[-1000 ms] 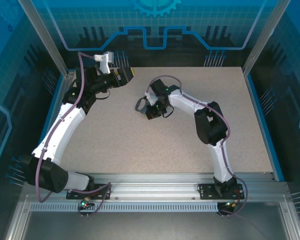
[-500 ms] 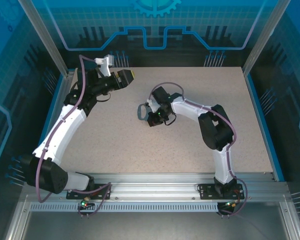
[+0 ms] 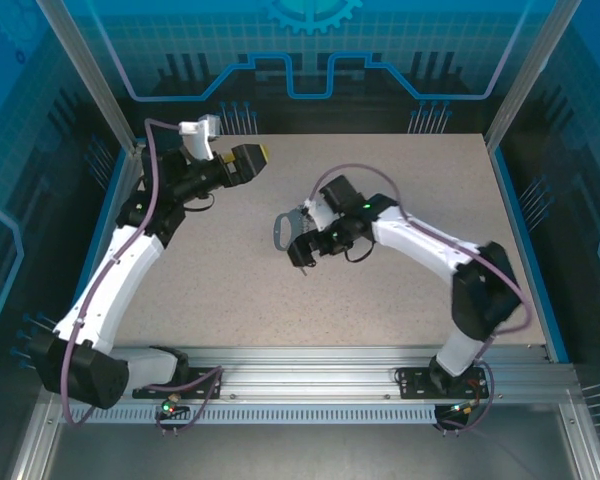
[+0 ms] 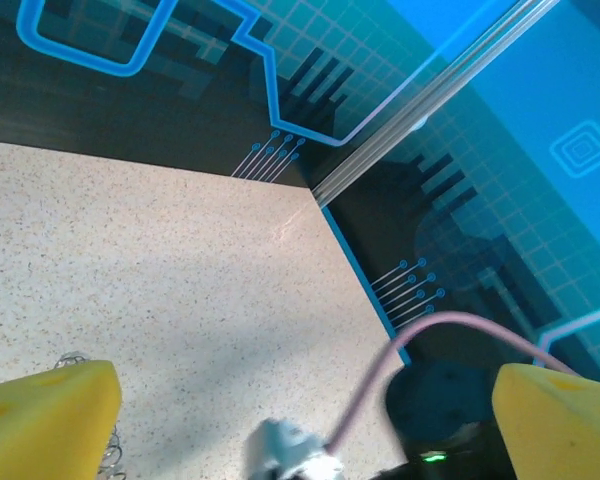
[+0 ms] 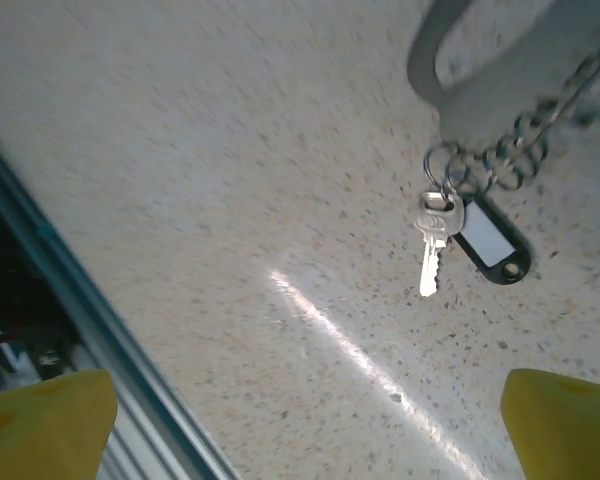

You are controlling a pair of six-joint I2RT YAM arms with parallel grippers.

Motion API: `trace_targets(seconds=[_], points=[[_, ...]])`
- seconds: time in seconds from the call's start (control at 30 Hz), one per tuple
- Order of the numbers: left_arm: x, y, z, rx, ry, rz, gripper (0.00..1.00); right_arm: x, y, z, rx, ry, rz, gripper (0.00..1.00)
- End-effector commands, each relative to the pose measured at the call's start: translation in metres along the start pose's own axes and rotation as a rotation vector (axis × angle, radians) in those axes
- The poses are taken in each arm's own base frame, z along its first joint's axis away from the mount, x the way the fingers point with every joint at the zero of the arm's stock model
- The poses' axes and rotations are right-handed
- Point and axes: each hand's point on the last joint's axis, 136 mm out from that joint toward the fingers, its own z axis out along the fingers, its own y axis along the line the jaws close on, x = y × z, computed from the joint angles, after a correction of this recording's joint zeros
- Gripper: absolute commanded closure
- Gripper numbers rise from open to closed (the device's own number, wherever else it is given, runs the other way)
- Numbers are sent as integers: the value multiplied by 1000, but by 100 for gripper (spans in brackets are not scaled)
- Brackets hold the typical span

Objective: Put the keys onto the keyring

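Silver key (image 5: 432, 245), apparently threaded on the keyring (image 5: 520, 80), is still in the air by the right hand; right hand (image 5: 300, 430) and left hand (image 4: 305, 425) gape wide, the left one empty.

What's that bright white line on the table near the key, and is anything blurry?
Right wrist view: the streak looks like glare off the table; the key is fairly sharp, the keyring above it smeared. Left wrist view: table crisp. Top view: table evenly lit.
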Motion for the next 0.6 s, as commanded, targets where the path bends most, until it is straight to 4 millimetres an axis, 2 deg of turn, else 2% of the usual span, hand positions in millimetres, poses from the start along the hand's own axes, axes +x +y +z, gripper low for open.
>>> trace_targets(seconds=[0.0, 0.13, 0.27, 0.37, 0.43, 0.57], points=[[-4, -3, -18, -22, -46, 51, 1, -2, -2, -50, 27, -69, 14, 0], [-5, 11, -34, -105, -134, 80, 1, -15, -25, -102, 113, -215, 54, 0], [-9, 37, -55, -252, -261, 187, 1, -24, -73, -150, 234, -377, 146, 0], [-9, 64, -68, -392, -322, 259, 1, -23, -111, -172, 342, -459, 231, 0], [-4, 84, -73, -485, -327, 302, 1, -19, -134, -179, 392, -504, 292, 0], [16, 128, -76, -653, -293, 376, 1, -13, -179, -194, 560, -637, 351, 0]])
